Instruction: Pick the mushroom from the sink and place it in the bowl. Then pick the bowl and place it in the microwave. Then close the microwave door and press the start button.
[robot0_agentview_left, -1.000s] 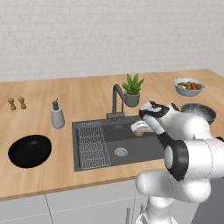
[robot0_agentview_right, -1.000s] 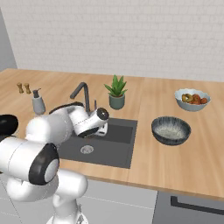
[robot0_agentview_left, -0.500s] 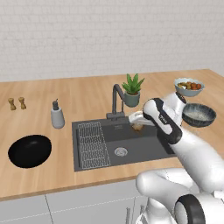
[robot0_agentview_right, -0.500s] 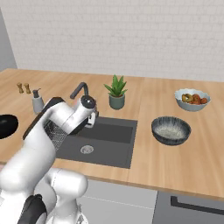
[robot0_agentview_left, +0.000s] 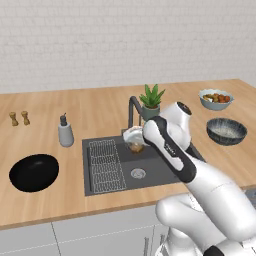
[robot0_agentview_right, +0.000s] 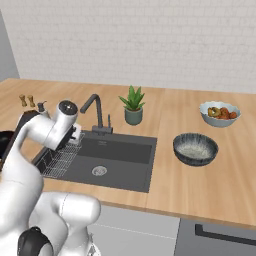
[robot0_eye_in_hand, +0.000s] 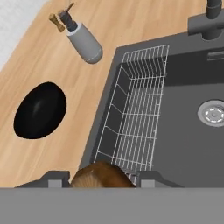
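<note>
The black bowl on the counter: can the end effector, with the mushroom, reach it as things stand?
Probably yes. The end effector holds the mushroom above the sink, and the black bowl lies open on the counter to its left with only the sink's wire rack side and a strip of bare wood between them.

In the left base view, the sink (robot0_agentview_left: 150, 167) sits at centre frame, its wire rack (robot0_agentview_left: 105, 162) in the left part and the drain (robot0_agentview_left: 138, 173) to the rack's right. The faucet (robot0_agentview_left: 133, 111) and potted plant (robot0_agentview_left: 152, 101) stand behind the sink. The soap dispenser (robot0_agentview_left: 65, 132) stands left of the sink, the bowl (robot0_agentview_left: 34, 172) at lower left, two shakers (robot0_agentview_left: 19, 118) at far left. The mushroom (robot0_agentview_left: 136, 146) hangs above the sink, between the gripper's (robot0_agentview_left: 135, 141) fingers.
</note>
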